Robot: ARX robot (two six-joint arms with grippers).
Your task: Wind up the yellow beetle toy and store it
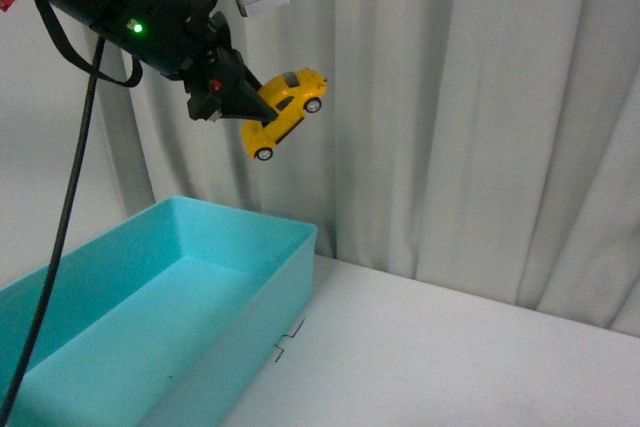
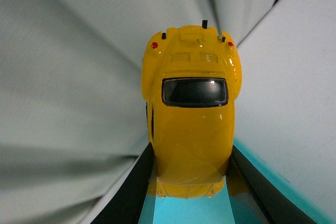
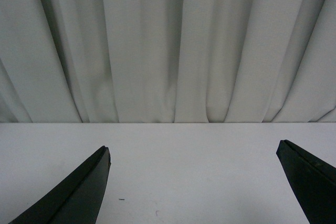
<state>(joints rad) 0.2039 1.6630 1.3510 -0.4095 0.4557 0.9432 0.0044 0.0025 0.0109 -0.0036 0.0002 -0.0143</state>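
The left gripper (image 1: 258,110) pinches the beetle (image 1: 293,95) between its fingers, high above the bin (image 1: 285,282). Best to lower it before letting go. The right gripper (image 3: 193,182) gapes wide, nothing between its fingers.

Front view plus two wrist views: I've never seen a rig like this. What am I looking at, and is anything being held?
This is a robot with two arms, each ending in a two-fingered end effector. The front view comes from a camera on its body, and the other two come from a camera on each wrist. In the front view, the left end effector holds a yellow beetle toy in the air, above the far end of an open turquoise bin. The bin sits on a white table, with a pale curtain behind. The left wrist view shows the same toy close up. The right end effector is open and holds nothing.
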